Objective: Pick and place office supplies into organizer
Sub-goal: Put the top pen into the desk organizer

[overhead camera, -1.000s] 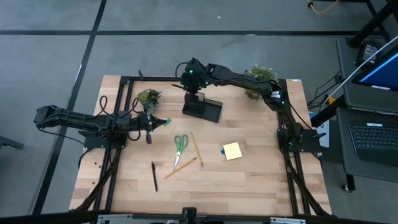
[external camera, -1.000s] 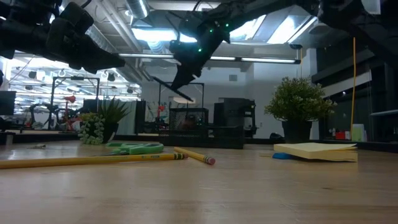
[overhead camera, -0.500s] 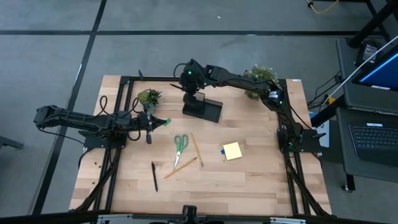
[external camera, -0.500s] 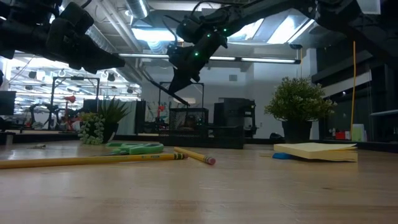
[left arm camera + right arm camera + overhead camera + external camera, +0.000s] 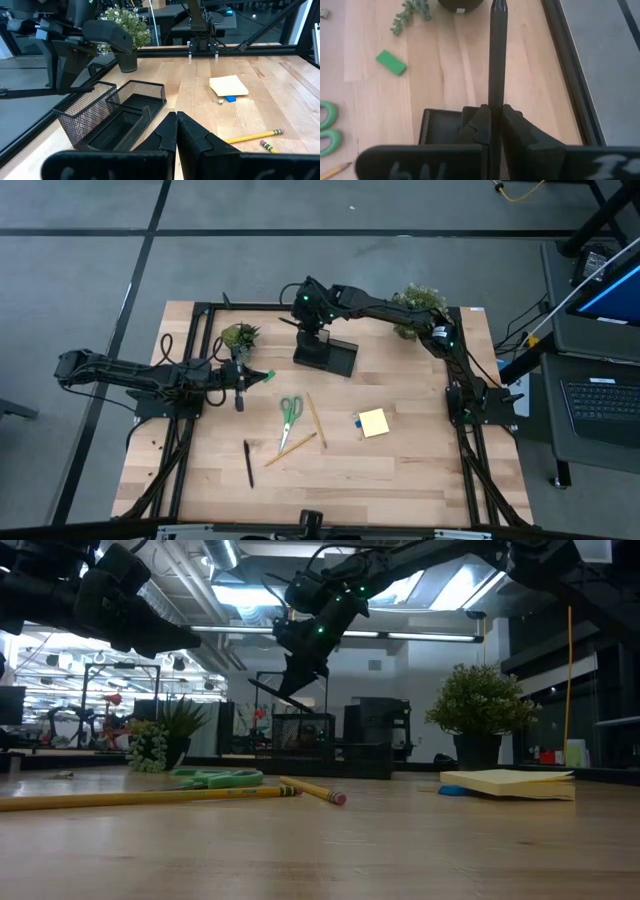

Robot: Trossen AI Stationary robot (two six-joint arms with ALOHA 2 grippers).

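Pen (image 5: 497, 55), black, was clamped between the right gripper's (image 5: 491, 116) fingers, tilted, above the taller cup of the organizer (image 5: 325, 355) at the table's far side. Left gripper (image 5: 176, 131) hung over the left side, fingers pressed together, empty. Scissors (image 5: 290, 409), pencils (image 5: 315, 418) and sticky-note pad (image 5: 374, 422) lay mid-table.

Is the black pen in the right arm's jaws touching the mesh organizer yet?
Cannot tell. In the low view the pen slants down from the right gripper toward the organizer, but the dark background hides whether its tip reaches the cup.

The scissors (image 5: 329, 131) are cut off at the picture's edge. The right gripper (image 5: 491, 131) hides most of the organizer (image 5: 432, 125).
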